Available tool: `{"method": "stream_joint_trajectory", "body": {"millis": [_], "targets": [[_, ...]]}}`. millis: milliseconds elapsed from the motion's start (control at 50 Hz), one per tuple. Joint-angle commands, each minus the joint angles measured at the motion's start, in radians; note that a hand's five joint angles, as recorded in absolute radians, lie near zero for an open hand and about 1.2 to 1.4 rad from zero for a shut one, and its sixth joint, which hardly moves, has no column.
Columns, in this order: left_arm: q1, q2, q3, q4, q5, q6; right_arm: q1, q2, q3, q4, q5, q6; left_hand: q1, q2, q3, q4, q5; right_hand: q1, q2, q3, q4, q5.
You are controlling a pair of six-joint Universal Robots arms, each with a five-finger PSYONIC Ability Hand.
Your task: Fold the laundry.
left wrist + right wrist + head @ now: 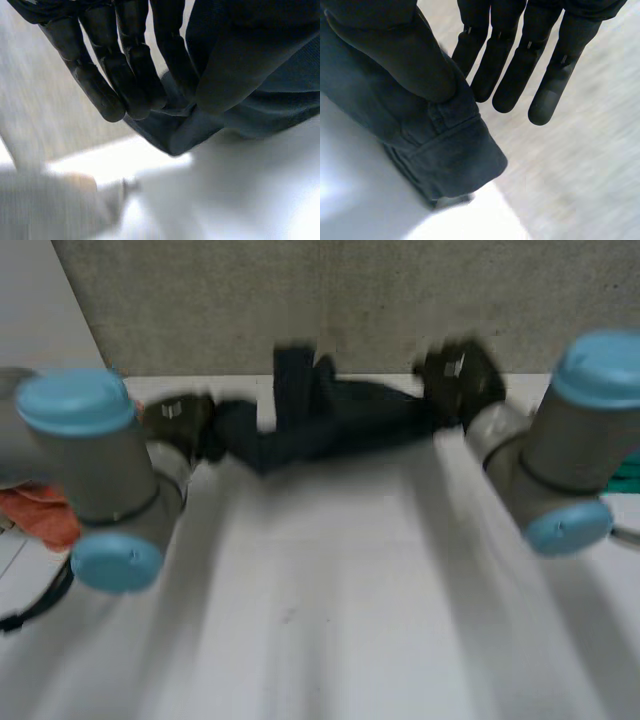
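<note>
A: Item 1, loc?
B: 1 x dark navy cloth garment (330,420), bunched, strung btwn both hands at far side of white table (320,630).
A: Left hand (125,65), status?
B: On garment's left end. Fold of cloth pinched btwn thumb & curled fingers.
A: Right hand (395,55)?
B: At opp. end, by stitched hem. Thumb pressed onto cloth w/ nearest finger behind it; other fingers straight, clear of cloth.
A: Misc?
B: Crumpled orange cloth (45,515) beside left arm. Green item (625,478) beside right arm, type unclear.
</note>
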Motion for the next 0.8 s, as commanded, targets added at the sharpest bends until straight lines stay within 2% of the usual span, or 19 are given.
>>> {"method": "stream_joint_trajectory", "body": {"millis": [20,40,120,180,280,340,360,420,440,480,500,540,580,620,800], "targets": [[0.013,-0.032,-0.131,-0.014,0.01,0.001,-0.006,0.109,0.14,0.091,-0.006,-0.089,-0.071,-0.099,-0.091,-0.1,-0.057,0.311,0.211,0.206,0.198,0.196],[0.024,-0.025,-0.135,-0.029,0.013,0.004,-0.006,0.109,0.161,0.091,-0.006,-0.103,-0.284,-0.312,-0.304,-0.313,-0.271,0.311,0.211,0.206,0.198,0.196],[0.05,0.026,-0.134,-0.089,0.016,0.029,-0.006,0.074,0.204,0.084,0.003,-0.092,-0.632,-0.66,-0.652,-0.661,-0.618,0.311,0.211,0.206,0.198,0.196],[0.057,0.064,-0.134,-0.116,0.034,0.056,-0.006,0.038,0.224,0.083,0.008,-0.071,-0.791,-0.819,-0.811,-0.82,-0.777,0.311,0.211,0.206,0.198,0.196],[0.054,0.135,-0.148,-0.149,0.109,0.199,-0.002,-0.012,0.281,0.083,0.009,-0.031,-0.995,-1.023,-1.015,-1.024,-0.981,0.311,0.211,0.206,0.198,0.196],[0.041,0.147,-0.165,-0.144,0.157,0.293,-0.002,-0.021,0.304,0.081,0.008,-0.025,-0.995,-1.023,-1.015,-1.024,-0.981,0.311,0.211,0.206,0.198,0.196],[0.028,0.147,-0.181,-0.13,0.192,0.364,-0.003,-0.026,0.318,0.081,0.006,-0.016,-0.995,-1.023,-1.015,-1.024,-0.981,0.311,0.211,0.206,0.198,0.196],[0.013,0.14,-0.204,-0.091,0.252,0.475,-0.006,-0.026,0.332,0.078,0.006,-0.013,-0.995,-1.023,-1.015,-1.024,-0.981,0.311,0.211,0.206,0.198,0.196],[0.007,0.124,-0.215,-0.057,0.281,0.554,-0.008,-0.025,0.338,0.075,0.008,-0.014,-0.995,-1.023,-1.015,-1.024,-0.981,0.311,0.211,0.206,0.198,0.196],[0.008,0.1,-0.221,-0.029,0.293,0.627,-0.008,-0.022,0.341,0.074,0.009,-0.019,-0.995,-1.023,-1.015,-1.024,-0.981,0.311,0.211,0.206,0.198,0.196],[0.016,0.075,-0.23,-0.017,0.287,0.686,-0.008,-0.02,0.342,0.072,0.011,-0.019,-0.922,-0.95,-0.941,-0.951,-0.908,0.311,0.211,0.206,0.198,0.196],[0.03,0.061,-0.235,-0.02,0.27,0.734,-0.011,-0.018,0.344,0.072,0.011,-0.019,-0.839,-0.867,-0.859,-0.868,-0.825,0.311,0.211,0.206,0.198,0.196],[0.034,0.052,-0.249,-0.029,0.237,0.765,-0.017,-0.018,0.344,0.074,0.011,-0.019,-0.698,-0.726,-0.718,-0.728,-0.685,0.311,0.211,0.206,0.198,0.196],[0.034,0.049,-0.257,-0.032,0.223,0.761,-0.021,-0.018,0.344,0.074,0.011,-0.019,-0.659,-0.688,-0.679,-0.689,-0.646,0.311,0.211,0.206,0.198,0.196],[0.034,-0.035,-0.231,-0.041,0.218,0.652,-0.02,-0.014,0.344,0.072,0.011,-0.026,-0.647,-0.676,-0.667,-0.677,-0.634,0.311,0.211,0.206,0.198,0.196]]}}
